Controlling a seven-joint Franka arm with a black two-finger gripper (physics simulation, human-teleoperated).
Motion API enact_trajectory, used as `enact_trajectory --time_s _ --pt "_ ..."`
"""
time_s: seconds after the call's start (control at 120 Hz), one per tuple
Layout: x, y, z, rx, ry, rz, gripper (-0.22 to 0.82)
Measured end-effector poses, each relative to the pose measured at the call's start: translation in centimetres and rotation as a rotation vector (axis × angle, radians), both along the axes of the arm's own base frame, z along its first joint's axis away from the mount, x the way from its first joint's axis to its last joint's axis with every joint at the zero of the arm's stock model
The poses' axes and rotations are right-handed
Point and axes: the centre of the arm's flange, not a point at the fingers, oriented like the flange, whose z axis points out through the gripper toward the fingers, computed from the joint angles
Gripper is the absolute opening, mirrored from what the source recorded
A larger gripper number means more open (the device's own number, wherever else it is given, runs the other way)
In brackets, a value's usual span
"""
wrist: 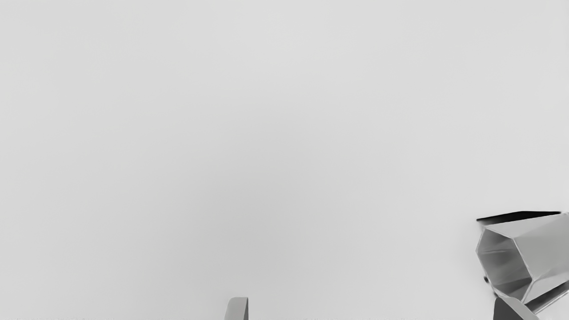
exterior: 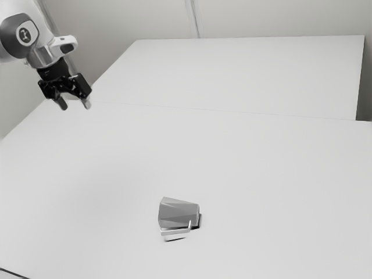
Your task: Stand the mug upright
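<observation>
One mug point(exterior: 178, 213) lies on its side on the tabletop point(exterior: 261, 174), well apart from the wide-open, empty claw point(exterior: 75, 107); an off-centre pinch could roll it away.

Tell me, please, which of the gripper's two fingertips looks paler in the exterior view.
The fingertip toward the exterior view's right: it is light grey, while the other fingertip is dark.

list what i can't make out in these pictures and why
Base of the mug: wrist view, cut off by the picture's edge.
Part of its handle: wrist view, behind a gripper finger and past the edge.
Mug's inside: exterior view, hidden by its side wall.
Rest of the arm: exterior view, cut off by the edge.
</observation>
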Motion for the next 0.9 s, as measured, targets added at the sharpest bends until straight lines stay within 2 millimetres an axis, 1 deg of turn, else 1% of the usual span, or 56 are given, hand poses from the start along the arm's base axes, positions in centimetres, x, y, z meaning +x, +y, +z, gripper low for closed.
enact_trajectory --time_s 0.075,0.175,0.233,0.308,0.442,0.533,0.575,0.658,0.8,0.9 --pt "-0.3 1.3 -3.5 -0.121 0.045 0.071 0.6" --pt "0.0 2.0 -8.1 -0.251 0.105 0.145 0.6" --pt "-0.1 2.1 -10.1 -0.314 0.13 0.183 0.6" --pt "-0.8 2.0 -13.0 -0.4 0.172 0.234 0.6" --pt "-1.8 1.5 -16.9 -0.505 0.228 0.304 0.6" --pt "-2.6 0.0 -19.8 -0.562 0.269 0.34 0.6" --pt "-2.9 -1.1 -21.0 -0.585 0.287 0.349 0.6" --pt "-3.0 -3.6 -22.6 -0.606 0.317 0.344 0.6" --pt "-3.3 -8.1 -24.3 -0.607 0.36 0.316 0.6" --pt "-3.9 -9.9 -25.2 -0.61 0.384 0.321 0.6"
